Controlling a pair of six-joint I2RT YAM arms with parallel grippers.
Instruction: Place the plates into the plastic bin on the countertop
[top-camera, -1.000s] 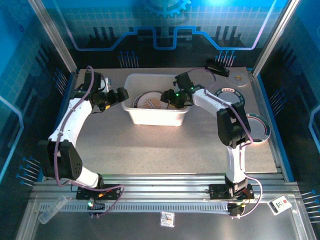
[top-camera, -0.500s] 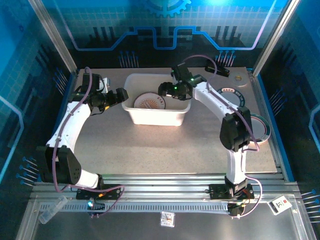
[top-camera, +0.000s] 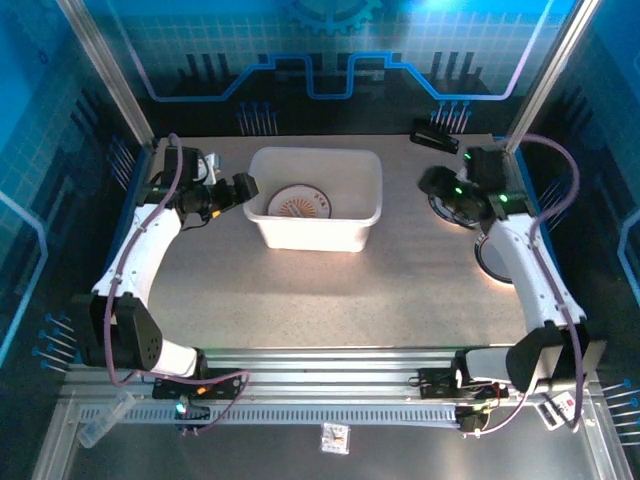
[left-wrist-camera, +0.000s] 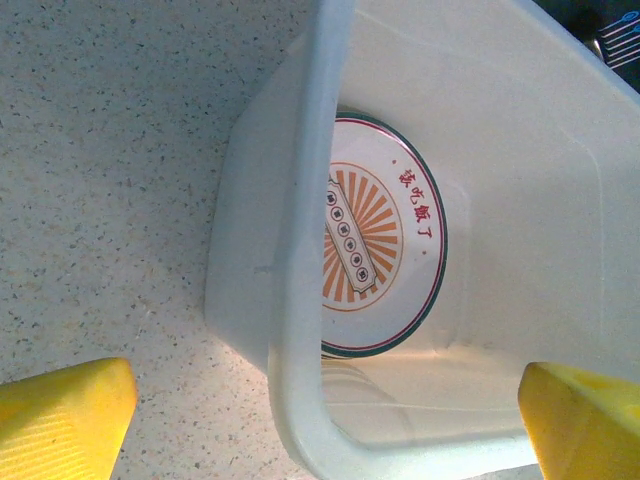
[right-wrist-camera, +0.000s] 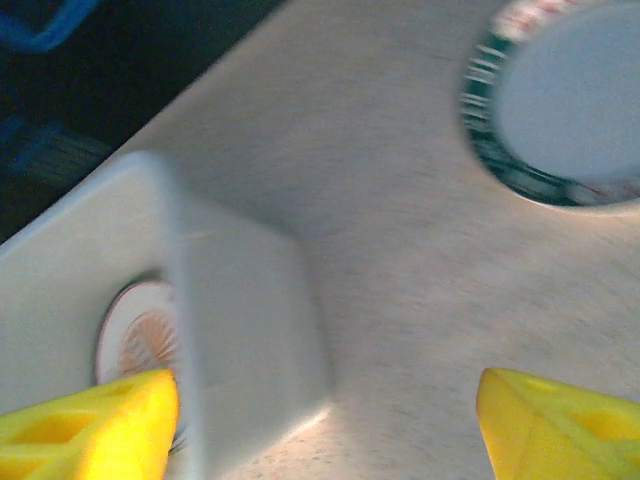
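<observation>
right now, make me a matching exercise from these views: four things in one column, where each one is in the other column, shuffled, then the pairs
Things
1. orange sunburst plate
2. green-rimmed plate
3. left gripper
4. right gripper

Places
A. open, at the left end of the plastic bin
B. on the countertop, outside the bin
C. open, above the countertop's right side, away from the bin
D. lying flat inside the bin

Pairs: 1-D, 2-B, 3-A, 4-C

Left: white rounded plastic bin (right-wrist-camera: 240, 300) holding an orange-sunburst plate (right-wrist-camera: 140, 335).
Beige tabletop (right-wrist-camera: 380, 220): green-rimmed white plate (right-wrist-camera: 560, 100), top right.
Right tool (right-wrist-camera: 320, 425): jaws spread.
</observation>
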